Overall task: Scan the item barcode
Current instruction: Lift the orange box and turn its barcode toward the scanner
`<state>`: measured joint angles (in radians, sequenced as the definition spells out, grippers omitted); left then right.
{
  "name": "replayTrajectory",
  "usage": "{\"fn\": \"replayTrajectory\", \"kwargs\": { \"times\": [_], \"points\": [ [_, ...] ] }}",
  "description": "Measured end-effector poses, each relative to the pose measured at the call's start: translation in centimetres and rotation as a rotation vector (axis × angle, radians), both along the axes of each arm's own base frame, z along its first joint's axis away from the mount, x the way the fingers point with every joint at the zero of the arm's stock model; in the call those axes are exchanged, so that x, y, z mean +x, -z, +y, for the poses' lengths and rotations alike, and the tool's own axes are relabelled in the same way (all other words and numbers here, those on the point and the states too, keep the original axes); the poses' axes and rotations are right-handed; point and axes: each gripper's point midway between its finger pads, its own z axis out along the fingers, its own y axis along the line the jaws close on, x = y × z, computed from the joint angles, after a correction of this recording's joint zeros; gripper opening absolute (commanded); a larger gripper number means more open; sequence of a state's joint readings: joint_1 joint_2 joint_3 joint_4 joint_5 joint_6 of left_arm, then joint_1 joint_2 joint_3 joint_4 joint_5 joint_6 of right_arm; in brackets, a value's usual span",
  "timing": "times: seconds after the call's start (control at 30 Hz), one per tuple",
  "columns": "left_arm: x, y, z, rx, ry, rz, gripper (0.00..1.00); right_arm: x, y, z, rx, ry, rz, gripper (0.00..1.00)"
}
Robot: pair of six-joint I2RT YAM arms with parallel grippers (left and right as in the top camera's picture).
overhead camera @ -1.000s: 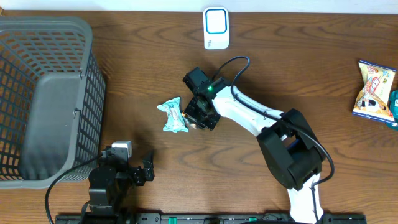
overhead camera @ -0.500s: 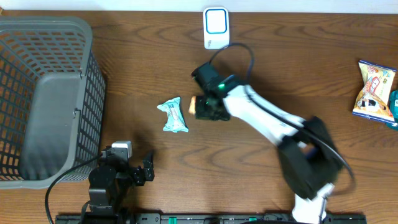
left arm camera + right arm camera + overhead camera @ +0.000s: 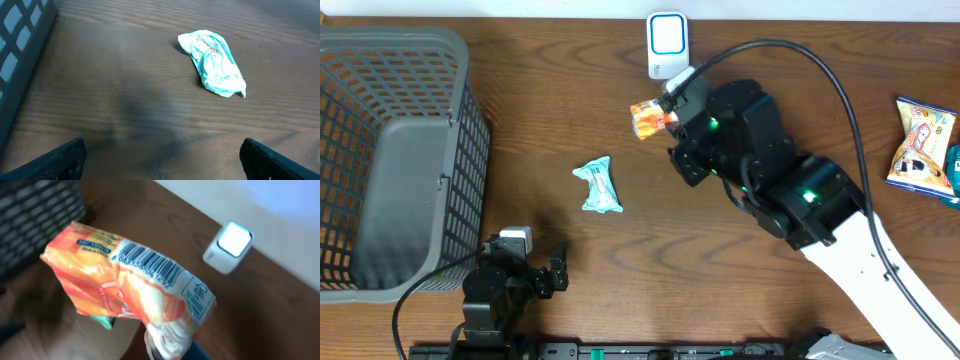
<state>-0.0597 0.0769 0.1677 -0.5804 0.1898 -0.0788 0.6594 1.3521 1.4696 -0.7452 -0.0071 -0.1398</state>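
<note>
My right gripper [image 3: 665, 118] is shut on the tail of an orange snack packet [image 3: 646, 118] and holds it above the table, just below and left of the white scanner [image 3: 668, 45]. In the right wrist view the packet [image 3: 125, 295] fills the middle, its barcode [image 3: 147, 265] facing the camera. The scanner [image 3: 228, 247], its face lit, stands beyond it to the upper right. My left gripper [image 3: 535, 270] rests open at the front left edge, with bare table between its dark fingers [image 3: 55, 162].
A teal packet [image 3: 598, 186] lies mid-table, ahead of the left gripper [image 3: 162, 167] in its wrist view [image 3: 214, 62]. A grey mesh basket [image 3: 460, 150] fills the left side. More snack bags [image 3: 920, 145] lie at the far right edge.
The right arm has lifted the orange packet from beside the teal packet and carried it up toward the scanner. The left arm has stayed still.
</note>
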Motion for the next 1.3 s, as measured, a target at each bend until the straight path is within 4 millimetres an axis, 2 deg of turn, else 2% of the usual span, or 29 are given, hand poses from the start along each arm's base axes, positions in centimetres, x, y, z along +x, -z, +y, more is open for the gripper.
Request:
{"fn": "replayTrajectory", "kwargs": {
  "times": [0.07, 0.23, 0.37, 0.53, 0.6, 0.77, 1.0, 1.17, 1.3],
  "points": [
    [0.0, 0.0, 0.0, 0.000, 0.000, 0.000, 0.98, -1.4, -0.3, 0.9, -0.042, -0.155, -0.043, 0.01],
    [0.0, 0.0, 0.0, 0.000, 0.000, 0.000, 0.98, -7.5, -0.1, 2.4, -0.143, -0.646, -0.146, 0.01],
    [0.0, 0.0, 0.0, 0.000, 0.000, 0.000, 0.98, -11.4, 1.5, 1.8, -0.203, -0.959, -0.188, 0.01],
    [0.0, 0.0, 0.0, 0.000, 0.000, 0.000, 0.98, -14.2, 3.1, 1.1, -0.180, -1.264, -0.262, 0.01],
    [0.0, 0.0, 0.0, 0.000, 0.000, 0.000, 0.98, -14.8, 3.3, 1.0, -0.152, -1.361, -0.321, 0.01],
    [0.0, 0.0, 0.0, 0.000, 0.000, 0.000, 0.98, -14.4, 3.4, 0.9, -0.108, -1.434, -0.409, 0.01],
    [0.0, 0.0, 0.0, 0.000, 0.000, 0.000, 0.98, -14.9, 3.6, 0.3, -0.066, -1.446, -0.375, 0.01],
    [0.0, 0.0, 0.0, 0.000, 0.000, 0.000, 0.98, -14.1, 3.1, 0.8, -0.020, -1.362, -0.302, 0.01],
    [0.0, 0.0, 0.0, 0.000, 0.000, 0.000, 0.98, -11.7, 2.2, 2.0, 0.030, -1.193, -0.209, 0.02]
  ]
}}
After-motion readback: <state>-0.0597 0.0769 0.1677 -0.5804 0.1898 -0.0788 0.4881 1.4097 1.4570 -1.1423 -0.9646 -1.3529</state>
